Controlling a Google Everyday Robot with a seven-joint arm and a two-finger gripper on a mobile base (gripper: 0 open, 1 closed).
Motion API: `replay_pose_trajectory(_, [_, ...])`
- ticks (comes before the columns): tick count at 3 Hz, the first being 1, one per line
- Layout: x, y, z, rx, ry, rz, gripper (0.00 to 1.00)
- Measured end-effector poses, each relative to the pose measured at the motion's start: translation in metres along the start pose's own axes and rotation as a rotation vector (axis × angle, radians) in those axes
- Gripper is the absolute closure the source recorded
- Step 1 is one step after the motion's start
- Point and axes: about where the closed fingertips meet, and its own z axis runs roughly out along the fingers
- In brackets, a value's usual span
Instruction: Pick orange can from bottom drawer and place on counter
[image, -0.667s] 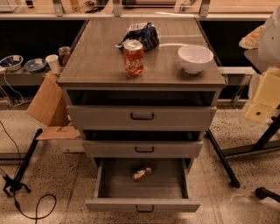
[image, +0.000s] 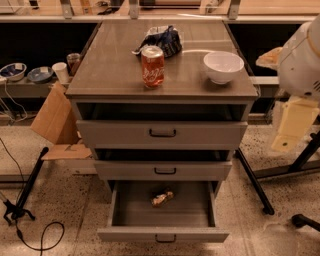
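Note:
The orange can (image: 162, 198) lies on its side in the middle of the open bottom drawer (image: 163, 234), which is pulled out at the foot of the grey cabinet. The counter (image: 110, 65) carries a brighter red-orange can (image: 152, 66) standing upright near its front. My arm shows at the right edge as a white rounded body (image: 300, 60). My gripper (image: 291, 127) is the pale cream part hanging below it, right of the cabinet at the height of the top drawer, far from the orange can and holding nothing that shows.
A white bowl (image: 223, 66) and a dark crumpled bag (image: 162, 40) sit on the counter. The two upper drawers (image: 162, 133) stand slightly ajar. A cardboard box (image: 55, 120) leans at the left. Black stand legs (image: 252, 180) and cables (image: 30, 230) lie on the speckled floor.
The arm's pale parts at the right edge have shifted a little downward in the view. The cans, the bowl and the drawers have not moved.

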Motion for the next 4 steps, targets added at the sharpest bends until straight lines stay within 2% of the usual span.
replay_pose_trajectory(2, [-0.017,0.03,0.1,-0.079,0.043,-0.365,0.0])
replay_pose_trajectory(3, [-0.025,0.049,0.161,-0.135,0.067,-0.582,0.0])
replay_pose_trajectory(4, [-0.033,0.072,0.231,-0.211,0.107,-0.794,0.0])
